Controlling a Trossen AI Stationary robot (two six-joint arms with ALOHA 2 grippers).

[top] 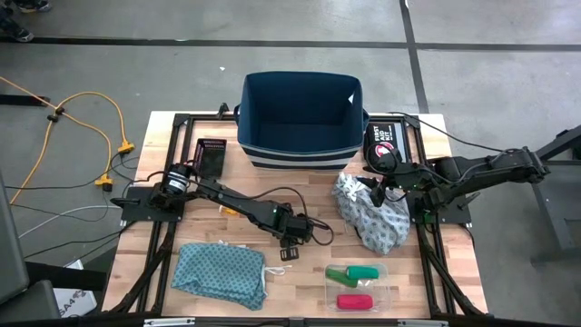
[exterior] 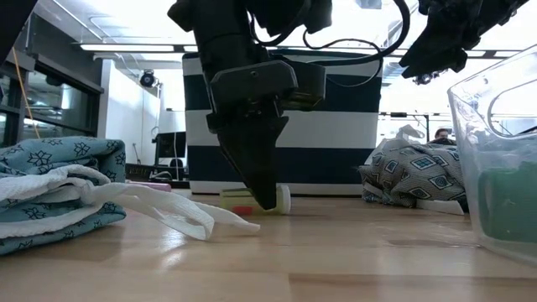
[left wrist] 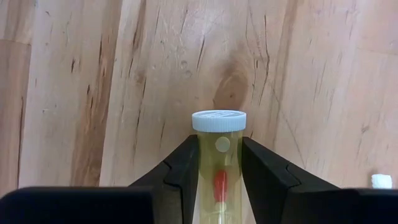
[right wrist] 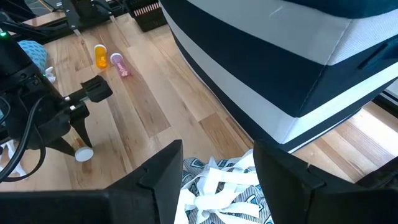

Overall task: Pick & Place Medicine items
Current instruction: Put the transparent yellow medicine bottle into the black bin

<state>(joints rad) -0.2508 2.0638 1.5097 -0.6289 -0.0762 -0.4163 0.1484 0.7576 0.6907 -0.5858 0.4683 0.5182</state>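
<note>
Yellow vial (left wrist: 217,168) pinched between left fingers (left wrist: 180,171) in wrist view; right fingers (right wrist: 155,180) apart, empty.

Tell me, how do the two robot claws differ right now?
The left gripper is down at the table; the right gripper hangs above the grey patterned cloth. The left gripper's fingers clamp a white-capped vial lying on the wood; the right gripper's stand apart, holding nothing. Both are dark and two-fingered.

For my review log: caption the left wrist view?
Left hand closed around a white-capped yellow vial lying on the wooden table.
</note>
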